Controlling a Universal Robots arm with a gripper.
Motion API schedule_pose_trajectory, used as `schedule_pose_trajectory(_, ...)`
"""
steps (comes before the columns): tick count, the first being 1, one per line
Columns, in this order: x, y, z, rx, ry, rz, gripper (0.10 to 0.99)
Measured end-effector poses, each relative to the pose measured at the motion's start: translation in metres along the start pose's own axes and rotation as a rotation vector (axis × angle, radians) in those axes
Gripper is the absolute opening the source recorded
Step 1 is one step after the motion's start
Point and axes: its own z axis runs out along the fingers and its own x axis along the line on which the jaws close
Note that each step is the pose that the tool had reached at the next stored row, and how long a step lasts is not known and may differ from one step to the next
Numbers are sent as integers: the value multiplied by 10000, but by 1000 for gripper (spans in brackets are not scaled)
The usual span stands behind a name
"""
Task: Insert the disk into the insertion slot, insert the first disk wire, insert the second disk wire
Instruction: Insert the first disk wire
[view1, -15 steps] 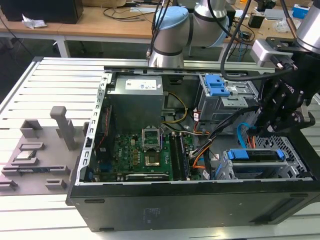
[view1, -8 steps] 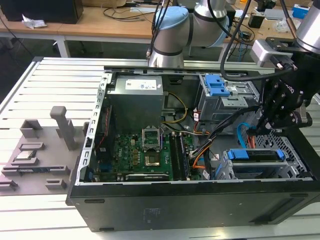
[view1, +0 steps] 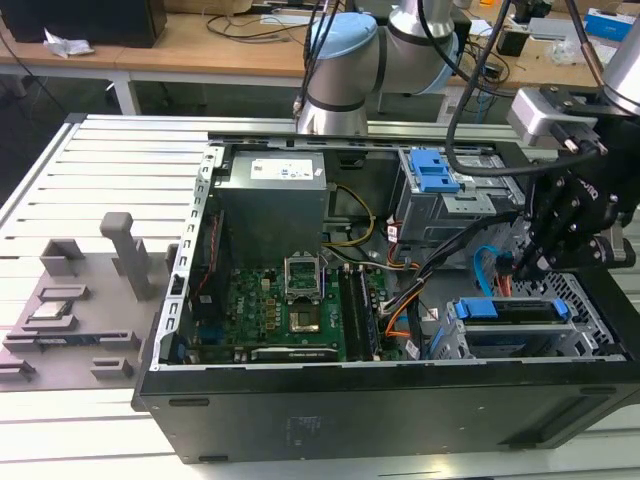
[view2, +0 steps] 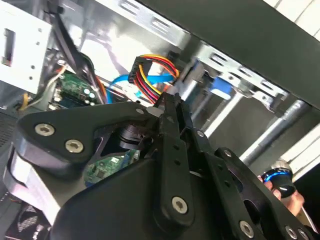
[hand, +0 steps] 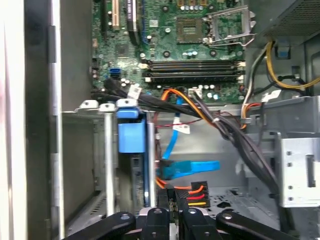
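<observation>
While the disk (view1: 520, 338) sits in the insertion slot (view1: 455, 345), your gripper (view1: 520, 265) is pinching a disk wire (hand: 192, 189).
You'll find the slot at the near corner of the computer case (view1: 350, 420), on the exterior view's right, with the disk's blue frame (hand: 131, 137) at its open end. The fingers are drawn together on the wire's black plug, and its red, orange and yellow strands run out past the tips in both wrist views. A blue flat wire (hand: 195, 167) lies just beside the disk's end; you cannot tell whether it is seated.
</observation>
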Motion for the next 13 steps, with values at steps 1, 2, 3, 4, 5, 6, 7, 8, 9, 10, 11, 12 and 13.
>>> schedule_pose_trajectory(1, 31, -1, 1, 1, 1, 0, 169)
schedule_pose_trajectory(2, 71, -3, 2, 1, 1, 0, 169)
schedule_pose_trajectory(3, 100, -4, 4, 0, 0, 0, 169)
schedule_pose_trajectory(4, 136, -8, 9, 1, 0, 0, 169)
schedule_pose_trajectory(5, 146, -14, 14, 0, 1, 0, 169)
schedule_pose_trajectory(6, 147, -20, 20, 0, -1, 0, 169)
schedule_pose_trajectory(7, 148, -27, 26, 0, -1, 0, 169)
schedule_pose_trajectory(8, 148, -47, 37, 1, 3, 0, 169)
schedule_pose_trajectory(9, 148, -55, 42, 1, 2, -1, 169)
schedule_pose_trajectory(10, 149, -60, 46, 0, 0, 0, 169)
schedule_pose_trajectory(11, 152, -63, 50, 0, 7, 0, 169)
schedule_pose_trajectory(12, 156, -65, 54, 1, 17, 2, 169)
schedule_pose_trajectory(13, 158, -68, 56, 1, 24, 1, 169)
